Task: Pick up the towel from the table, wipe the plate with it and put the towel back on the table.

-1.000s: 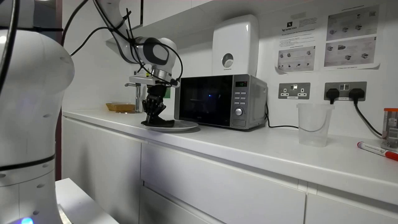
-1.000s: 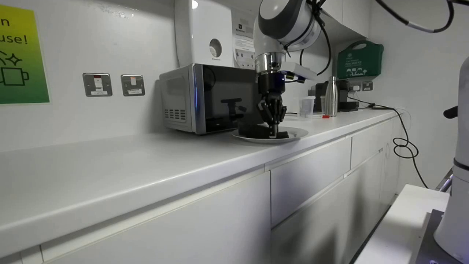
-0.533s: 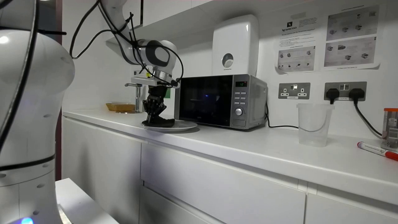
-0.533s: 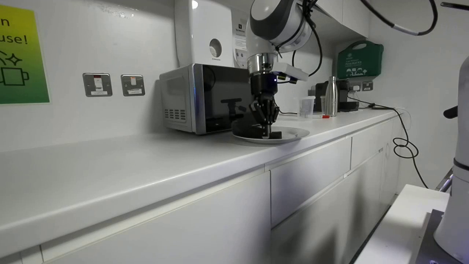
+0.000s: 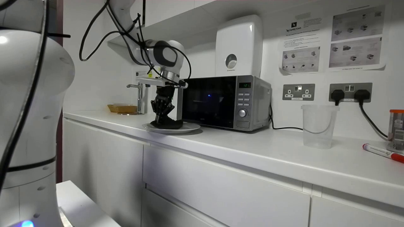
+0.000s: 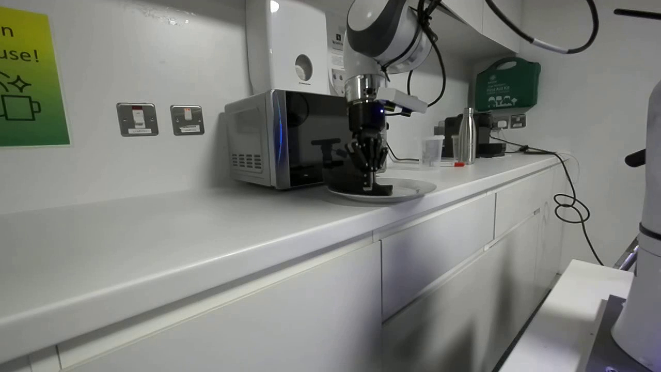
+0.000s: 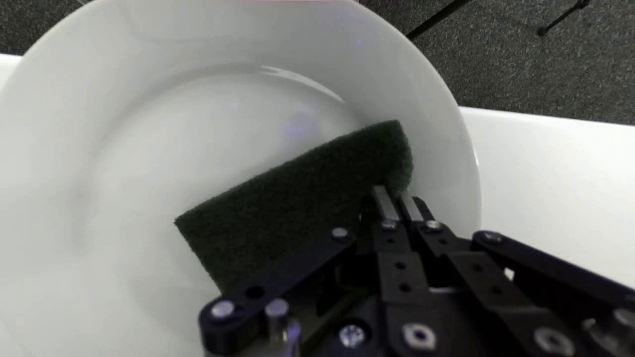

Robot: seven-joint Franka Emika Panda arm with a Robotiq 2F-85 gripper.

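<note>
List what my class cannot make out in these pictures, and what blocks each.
Wrist view: the lower part of the towel, hidden behind the gripper.
Wrist view: the surface of the plate under the towel, covered by it.
In an exterior view: small print on the wall notice, too small to read.
In an exterior view: the left part of the yellow-green sign, cut off by the picture's edge.

1. My wrist view faces down, just above my gripper (image 7: 394, 193).
2. In an exterior view, the tap (image 5: 139, 98) lies beyond my gripper.
3. In an exterior view, the first-aid kit (image 6: 507, 87) does.
4. Both, well back, share the microwave (image 5: 209, 102) near it.
</note>
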